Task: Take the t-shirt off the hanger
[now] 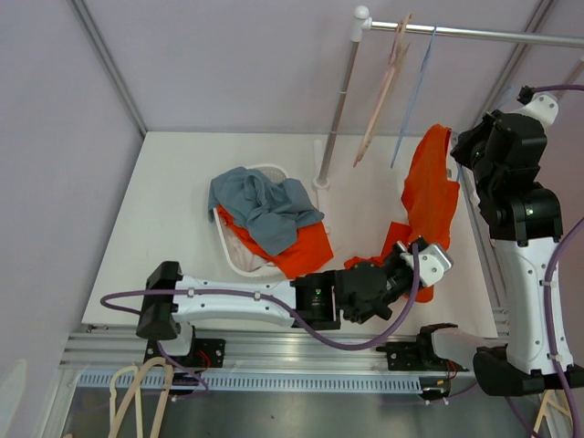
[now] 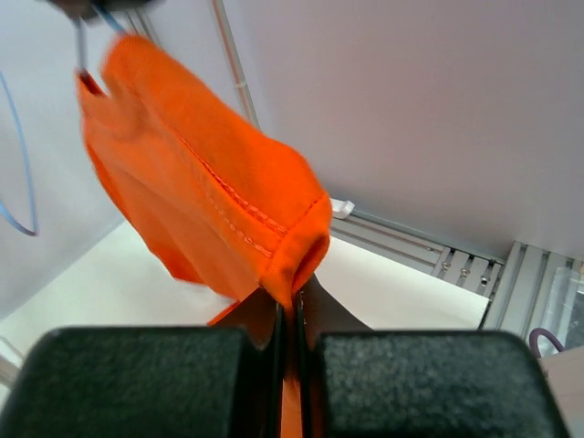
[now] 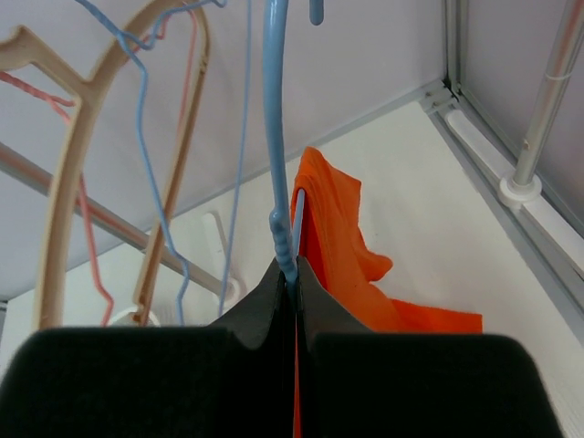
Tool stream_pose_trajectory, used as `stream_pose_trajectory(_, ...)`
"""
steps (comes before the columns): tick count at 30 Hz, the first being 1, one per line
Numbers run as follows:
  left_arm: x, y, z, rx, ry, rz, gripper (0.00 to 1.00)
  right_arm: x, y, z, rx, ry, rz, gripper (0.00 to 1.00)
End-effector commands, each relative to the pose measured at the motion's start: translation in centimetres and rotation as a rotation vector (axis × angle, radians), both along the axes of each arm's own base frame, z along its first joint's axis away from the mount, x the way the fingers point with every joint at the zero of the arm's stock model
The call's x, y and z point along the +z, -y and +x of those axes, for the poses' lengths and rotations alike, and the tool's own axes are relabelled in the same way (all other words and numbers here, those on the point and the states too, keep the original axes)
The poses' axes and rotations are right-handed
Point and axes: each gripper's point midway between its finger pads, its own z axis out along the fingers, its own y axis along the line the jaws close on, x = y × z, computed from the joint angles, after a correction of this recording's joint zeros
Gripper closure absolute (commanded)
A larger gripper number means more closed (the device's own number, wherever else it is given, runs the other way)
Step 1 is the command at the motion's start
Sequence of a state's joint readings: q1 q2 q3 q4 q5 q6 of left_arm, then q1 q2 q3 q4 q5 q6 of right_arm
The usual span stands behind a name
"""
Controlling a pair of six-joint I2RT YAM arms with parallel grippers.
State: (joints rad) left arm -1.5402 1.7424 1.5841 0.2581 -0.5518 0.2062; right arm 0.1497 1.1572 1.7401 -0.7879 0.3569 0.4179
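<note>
The left claw (image 2: pixel 290 319) pinches the hem of the orange t-shirt (image 2: pixel 201 192) at the near right; the right claw (image 3: pixel 290 290) clamps the blue hanger (image 3: pixel 275 128).

**Top view.** On the white table (image 1: pixel 173 228) you see a white laundry basket (image 1: pixel 235 259) left of centre. A grey-blue garment (image 1: pixel 265 205) is heaped in it, over an orange garment (image 1: pixel 306 254) that spills past the rim onto the table. Just right of the basket stands the upright pole (image 1: pixel 338 109) of a clothes rail, and its horizontal bar (image 1: pixel 493 35) runs right. A beige hanger (image 1: pixel 383 91) and a thin blue wire hanger (image 1: pixel 415 91) hang from the bar side by side. At the lower left you find more beige hangers (image 1: pixel 137 392) below the aluminium rail (image 1: pixel 274 351).

**Right wrist view.** A pink wire hanger (image 3: pixel 91 246) hangs among them.
</note>
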Motion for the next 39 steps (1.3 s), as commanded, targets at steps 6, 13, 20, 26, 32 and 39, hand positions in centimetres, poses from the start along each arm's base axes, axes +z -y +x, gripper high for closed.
stream_pose_trajectory(6,11.5,-6.0,-4.3,-0.009,0.115,-0.178,0.99,-1.8,0.3,2.8,-0.056,-0.006,0.004,1.00)
stream_pose_trajectory(13,13.7,-8.5,-5.0,-0.065,0.076,-0.219,0.99,-1.5,1.2,2.8,-0.097,0.007,-0.023,1.00)
stream_pose_trajectory(20,6.2,-7.7,-8.6,-0.199,-0.050,-0.142,0.99,1.3,1.8,3.5,-0.127,0.039,-0.051,1.00)
stream_pose_trajectory(26,0.7,-8.0,-12.1,-0.318,-0.132,-0.110,0.99,1.6,1.9,4.5,-0.139,0.038,-0.065,1.00)
stream_pose_trajectory(32,-3.9,-6.9,-12.4,-0.309,-0.169,-0.038,0.99,2.0,0.9,4.5,-0.086,0.026,-0.045,1.00)
stream_pose_trajectory(39,-7.8,-3.7,-0.8,-0.139,-0.349,0.036,0.99,3.9,-1.9,-0.2,0.101,0.009,0.020,1.00)
